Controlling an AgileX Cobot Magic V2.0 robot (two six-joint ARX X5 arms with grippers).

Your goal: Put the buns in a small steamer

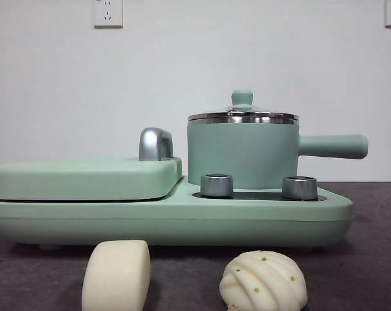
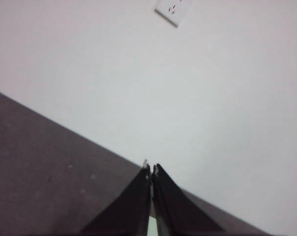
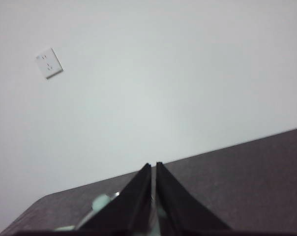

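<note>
Two buns, a cream block [image 1: 116, 275] and a ridged one [image 1: 263, 281], lie on the bench [image 1: 367, 259] before the lidded steamer [image 1: 243, 152]. Both hands, left [image 2: 151, 169] and right [image 3: 153, 167], wait closed and empty. The lid [image 1: 243, 114] likely should come off first.

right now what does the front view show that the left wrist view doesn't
Only the front view shows the mint-green cylindrical steamer pot with its glass lid on, sitting on the mint-green cooker base beside the flat hinged griddle part. Nearer the camera lie the smooth cream block bun and the round ridged white bun with green specks.

Only the left wrist view shows the left gripper, its black jaws closed together and holding nothing.

Both show the dark tabletop, the white wall and a wall socket.
</note>
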